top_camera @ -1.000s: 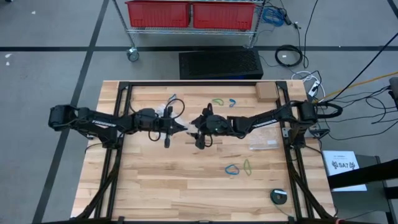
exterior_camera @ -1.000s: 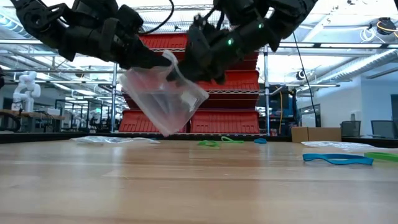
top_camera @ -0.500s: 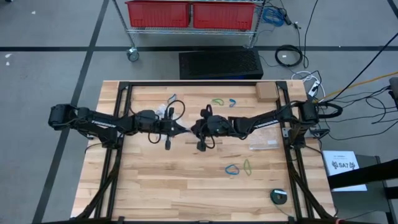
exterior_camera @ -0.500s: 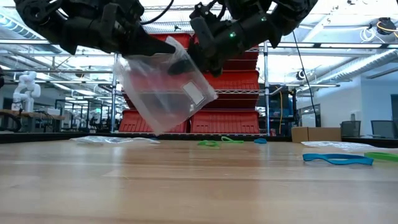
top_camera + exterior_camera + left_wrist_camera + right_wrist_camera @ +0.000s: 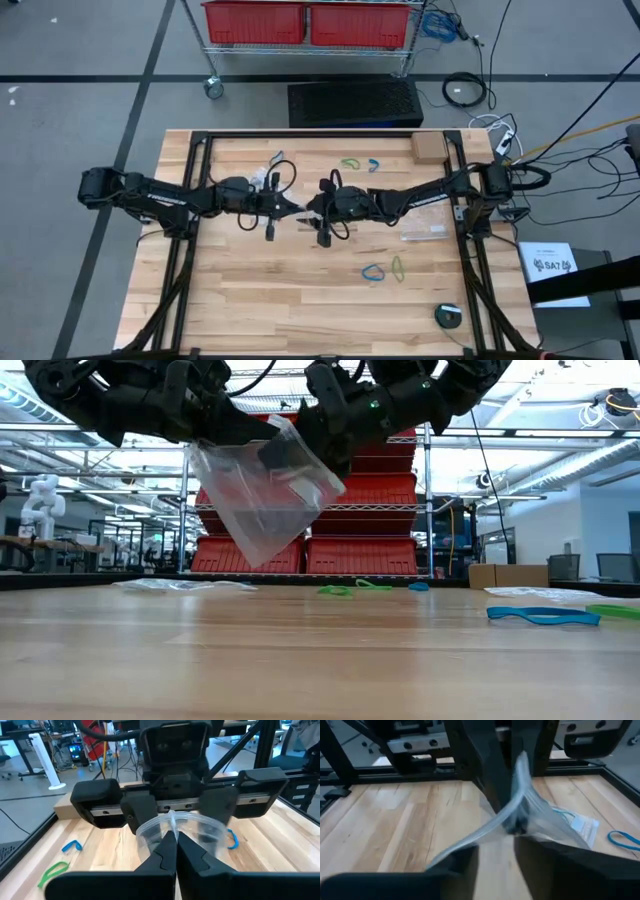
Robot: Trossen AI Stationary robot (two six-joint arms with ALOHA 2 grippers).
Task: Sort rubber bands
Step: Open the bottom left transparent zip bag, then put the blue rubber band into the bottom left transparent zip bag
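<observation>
In the high view, the left gripper [image 5: 293, 207] and the right gripper [image 5: 312, 209] met above the middle of the table [image 5: 250, 300], almost touching each other, with the bag [image 5: 302, 211] between them and hard to see from above. Two bands [image 5: 349, 163] lay near the far edge and two more [image 5: 374, 272] lay nearer the front right corner, all well apart from the grippers. In the low view, the bag [image 5: 262, 495] hung in the air under both grippers, tilted, with its mouth up at the fingers; I could not tell if any band was already inside it. The blue band [image 5: 540, 616] rested flat on the table at the right. In the left wrist view, the left fingers [image 5: 167, 851] were pressed together on one lip of the bag [image 5: 180, 826], and the mouth stood a little open toward the right gripper [image 5: 175, 812]. In the right wrist view, the right fingers [image 5: 540, 857] stood on both sides of the other lip, partly apart; whether they really pinched the film [image 5: 520, 795] I cannot tell. To do this step well, in my judgement, the right gripper should catch only one layer of film, close firmly, and then pull gently away from the left one, so the mouth opens wide and does not slip or tear.
</observation>
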